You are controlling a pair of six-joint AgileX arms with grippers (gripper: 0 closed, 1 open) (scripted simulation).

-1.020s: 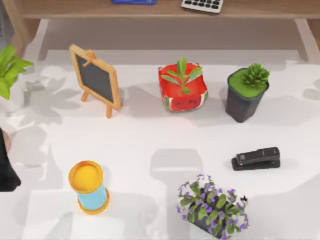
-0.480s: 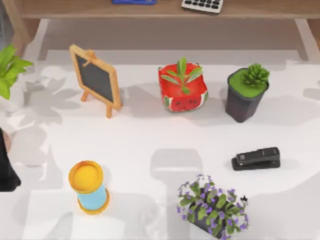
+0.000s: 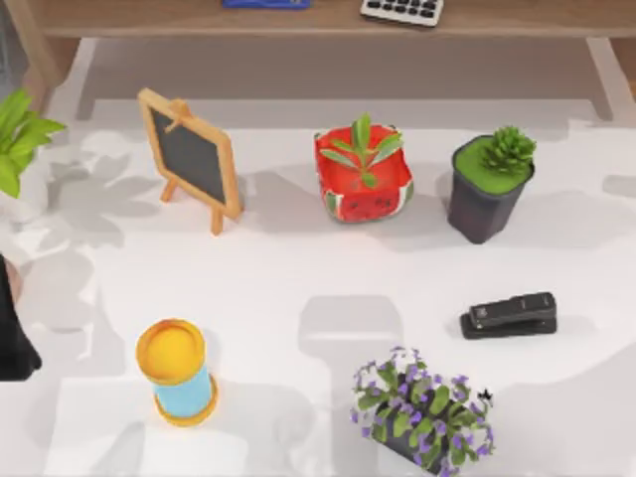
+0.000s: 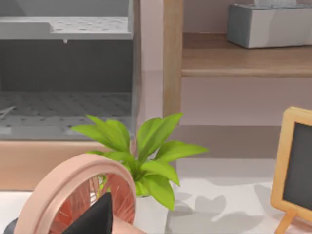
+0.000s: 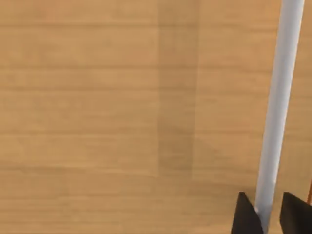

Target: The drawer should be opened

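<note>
While the left arm (image 3: 12, 328) sat parked at the surface's left edge, its end effector's state was unclear. The right end effector (image 5: 265, 214) was open around the handle (image 5: 278, 107) against the wooden drawer (image 5: 122, 97).

The white tabletop (image 3: 278, 288) is carrying a small chalkboard easel (image 3: 191, 157) at about ten o'clock, a watermelon-patterned planter (image 3: 363, 179) near twelve, and a dark pot with a green succulent (image 3: 489, 187) at two. A black stapler (image 3: 509, 315) is lying at four o'clock, a purple-flowered plant (image 3: 422, 412) is sitting at five, and a yellow-and-blue cylinder (image 3: 177, 371) is standing at seven. A wooden shelf (image 3: 328, 20) beyond the far edge is holding a calculator (image 3: 401, 10).
</note>
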